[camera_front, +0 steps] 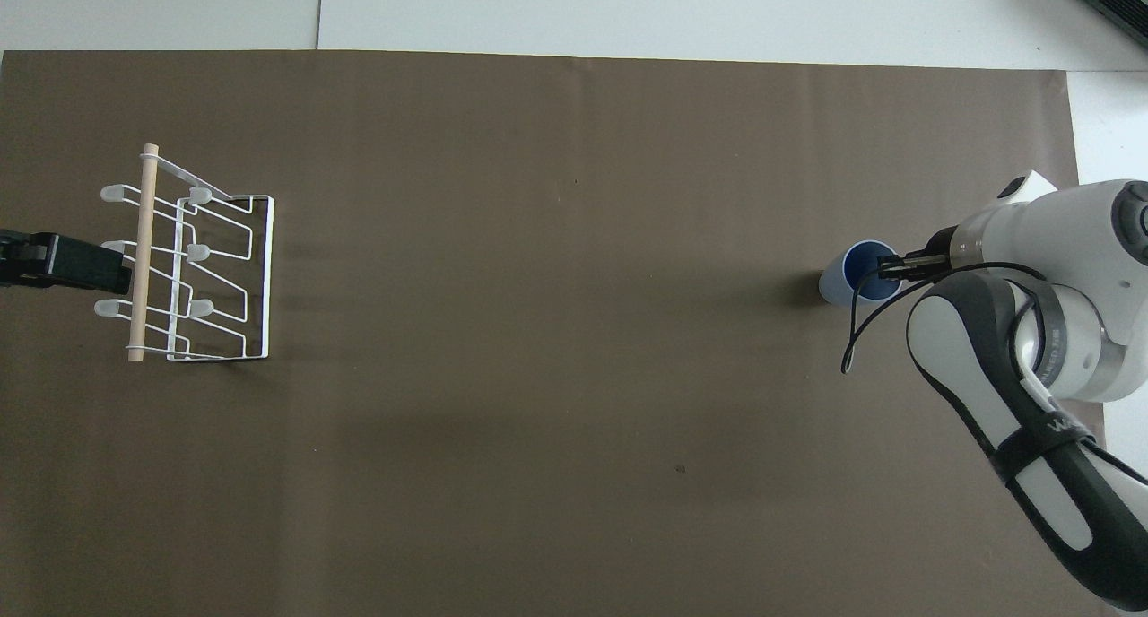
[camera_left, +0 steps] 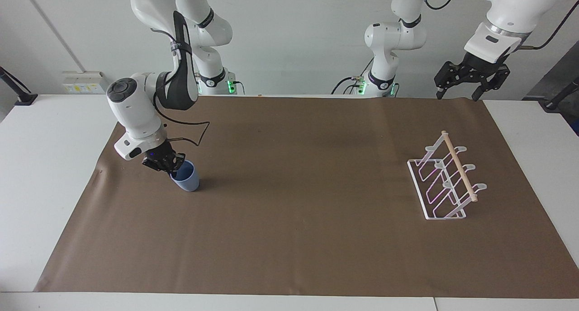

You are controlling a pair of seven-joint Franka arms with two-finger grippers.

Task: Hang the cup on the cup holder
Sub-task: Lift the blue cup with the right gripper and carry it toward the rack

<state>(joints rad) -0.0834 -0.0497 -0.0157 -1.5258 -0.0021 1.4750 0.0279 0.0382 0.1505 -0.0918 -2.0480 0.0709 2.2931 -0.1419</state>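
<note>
At the middle left of the facing view, the right end effector (camera_left: 169, 165) is down at the cup (camera_left: 185, 177). Its two fingers are pressed together on the cup's rim, one finger inside the cup and one outside, so it is pinching the cup's wall. The cup is light blue and sits on the brown mat (camera_left: 289, 202), tipped a little, toward the right arm's end of the tabletop (camera_left: 54, 166). In the overhead view the cup (camera_front: 847, 281) is at the middle right of the frame, and the right end effector (camera_front: 892, 268) reaches over its rim from the side. I cannot tell if the cup's base is off the mat yet.

At the upper right of the facing view, the left end effector (camera_left: 457, 91) hangs in the air with its fingers spread. It holds nothing. That arm waits. In the overhead view only a dark part of the left end effector (camera_front: 63, 263) shows at the middle left edge of the frame, over the cup holder's side.

The cup holder (camera_left: 445, 180) is a white wire rack with a wooden stick on top. It stands on the mat at the middle right of the facing view, toward the left arm's end of the tabletop, well apart from the cup. No cup hangs on it.

So the grab looks done, I think. What is left is most of the job: lift the cup, carry it across the mat to the cup holder, turn it over, and hang it on one of the wire loops.
</note>
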